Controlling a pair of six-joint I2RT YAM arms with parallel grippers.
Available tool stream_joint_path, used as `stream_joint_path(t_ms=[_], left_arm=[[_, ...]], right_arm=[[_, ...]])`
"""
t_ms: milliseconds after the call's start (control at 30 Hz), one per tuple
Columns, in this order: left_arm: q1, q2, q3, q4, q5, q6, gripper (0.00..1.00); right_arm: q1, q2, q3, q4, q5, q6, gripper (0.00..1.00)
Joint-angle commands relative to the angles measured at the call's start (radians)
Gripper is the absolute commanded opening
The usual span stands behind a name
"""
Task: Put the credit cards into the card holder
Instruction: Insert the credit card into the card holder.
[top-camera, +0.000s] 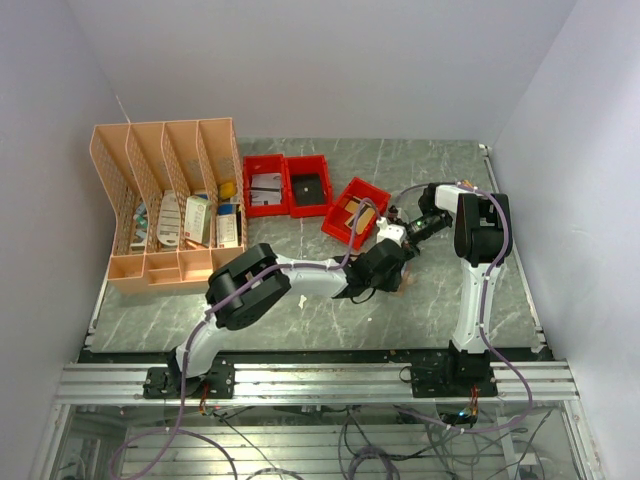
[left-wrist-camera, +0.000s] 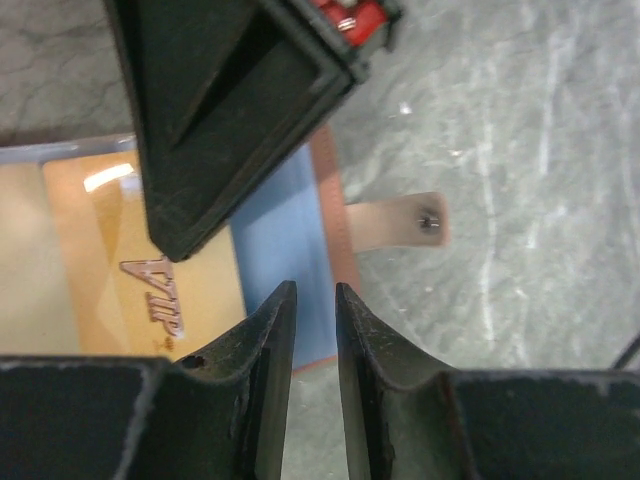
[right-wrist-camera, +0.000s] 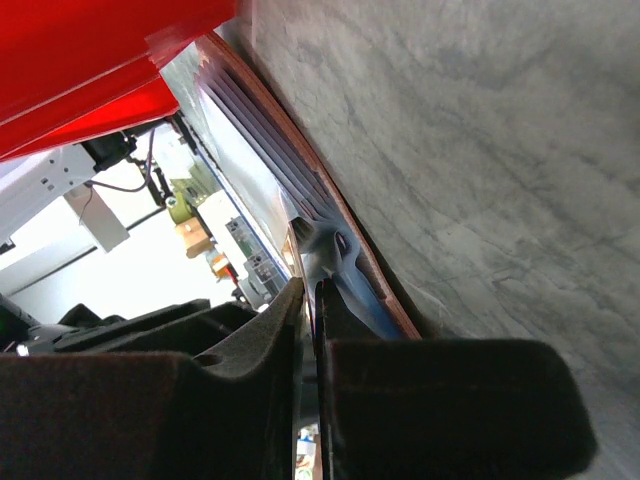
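The tan card holder (left-wrist-camera: 337, 235) lies open on the marble table, its snap tab (left-wrist-camera: 400, 220) pointing right. A gold credit card (left-wrist-camera: 110, 260) marked VIP lies against its light blue inner panel. My left gripper (left-wrist-camera: 315, 290) hovers over the blue panel's near corner, its jaws a narrow gap apart with nothing between them. My right gripper (right-wrist-camera: 310, 285) is shut on a thin layer at the card holder's edge (right-wrist-camera: 335, 205). In the top view both grippers (top-camera: 385, 268) (top-camera: 408, 240) meet at centre right and hide the holder.
Three red bins (top-camera: 268, 185) (top-camera: 308, 183) (top-camera: 355, 212) stand behind the grippers, the nearest one turned at an angle and holding cards. A peach desk organizer (top-camera: 170, 210) fills the back left. A red bin wall (right-wrist-camera: 90, 60) is close beside the right gripper.
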Motion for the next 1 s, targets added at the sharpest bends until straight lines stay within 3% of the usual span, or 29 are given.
stream_joint_path(t_ms=[0, 200, 433, 967], left_arm=[[-0.006, 0.033, 0.053, -0.089, -0.123, 0.016, 0.35], [-0.011, 0.049, 0.079, -0.114, -0.204, 0.008, 0.39], [-0.017, 0.065, 0.101, -0.145, -0.266, -0.008, 0.43], [-0.015, 0.039, 0.098, -0.158, -0.343, -0.020, 0.52]], right_arm=[[0.003, 0.029, 0.004, 0.064, 0.050, 0.010, 0.07], [0.002, 0.028, 0.007, 0.059, 0.048, 0.006, 0.09], [0.003, 0.025, 0.026, 0.041, 0.035, -0.009, 0.23], [-0.013, -0.035, 0.046, 0.028, 0.027, -0.045, 0.43]])
